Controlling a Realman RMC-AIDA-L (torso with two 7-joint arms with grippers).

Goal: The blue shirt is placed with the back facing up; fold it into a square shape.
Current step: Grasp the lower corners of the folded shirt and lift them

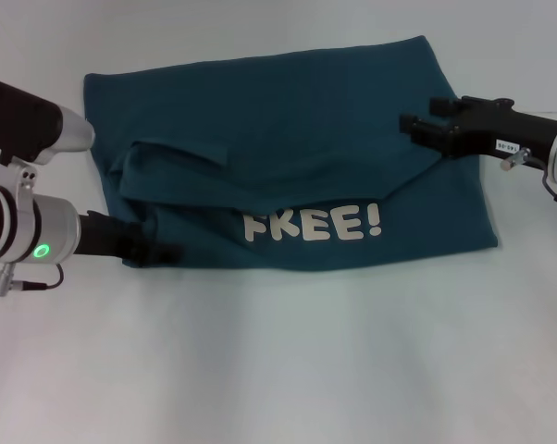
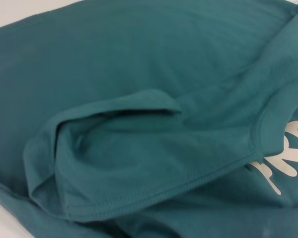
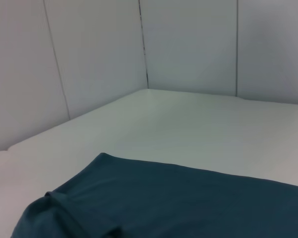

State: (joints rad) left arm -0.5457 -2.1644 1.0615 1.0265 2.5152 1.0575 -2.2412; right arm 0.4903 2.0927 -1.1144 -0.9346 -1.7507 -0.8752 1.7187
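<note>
1. The blue shirt (image 1: 288, 120) lies spread across the middle of the white table (image 1: 278, 370), closer to the far edge than the near one, and it is partly folded.
2. A layer is turned over along the shirt's near side, so the white "FREE!" lettering (image 1: 313, 225) faces up there.
3. The left gripper (image 1: 147, 252) is low at the shirt's near-left corner, its dark fingers right against bunched fabric; whether they pinch the cloth or merely touch it cannot be told.
4. In the left wrist view, a hemmed sleeve (image 2: 139, 148) lies rumpled with its opening puffed up, and a piece of the lettering shows beside it.
5. The right gripper (image 1: 415, 128) sits over the shirt's right side, near the far-right corner, fingers partly open and pointing inward; a grip on fabric cannot be confirmed.
6. The right wrist view shows the shirt's flat plain surface, with bare table and the white walls (image 3: 188, 44) beyond.
</note>
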